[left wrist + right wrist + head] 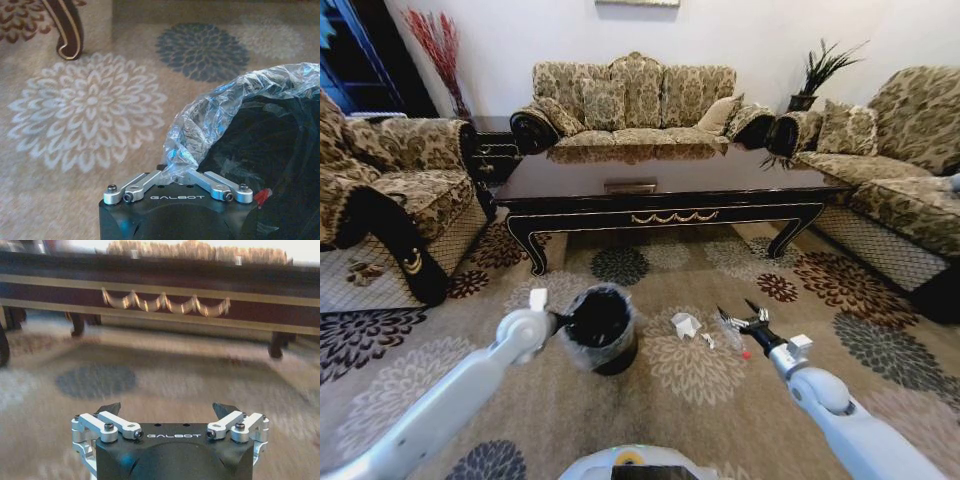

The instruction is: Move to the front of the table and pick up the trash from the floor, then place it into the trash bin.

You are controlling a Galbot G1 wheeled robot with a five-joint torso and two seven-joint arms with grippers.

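The black trash bin (601,328) with its clear crinkly liner stands on the flowered floor (700,400) in front of the table (670,190). My left gripper (557,321) is shut on the bin's left rim. In the left wrist view the left gripper (177,169) pinches the liner (235,95). The trash lies to the right of the bin: a crumpled white paper scrap (686,325) and clear plastic (728,333). My right gripper (738,311) is open well above the floor with nothing between its fingers. In the right wrist view the right gripper (167,410) faces the table's apron (165,302).
Patterned sofas stand to the left (390,190), behind (630,100) and to the right (890,170) of the table. A small dark side cabinet (492,150) sits at the back left. A table leg (67,30) stands on the carpet near the bin.
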